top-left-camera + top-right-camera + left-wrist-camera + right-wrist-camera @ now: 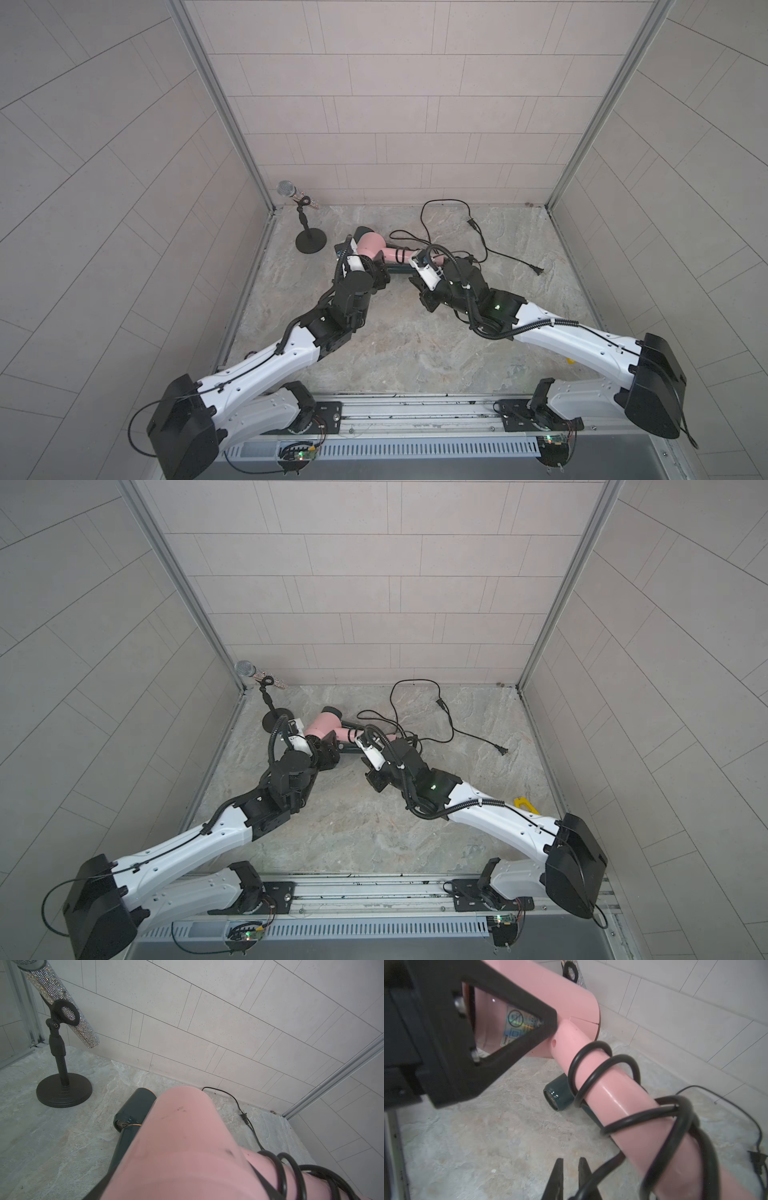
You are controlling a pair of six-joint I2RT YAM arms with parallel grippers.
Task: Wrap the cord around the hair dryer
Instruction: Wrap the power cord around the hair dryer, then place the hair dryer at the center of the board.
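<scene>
Left gripper (pixel 376 268): clamped across the head of the pink hair dryer (pixel 608 1088), toward the back of the table (pixel 415 340), near the microphone stand (pixel 311 241). Right gripper (pixel 572 1176): jaws nearly together, pinching the cord (pixel 685 1113) that coils round the handle. My far left finger is hidden, and the pinch itself is cut off at the frame edge.

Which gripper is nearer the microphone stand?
Left. The left gripper holds the pink dryer beside the microphone stand; the right gripper is farther off, by the handle.
</scene>
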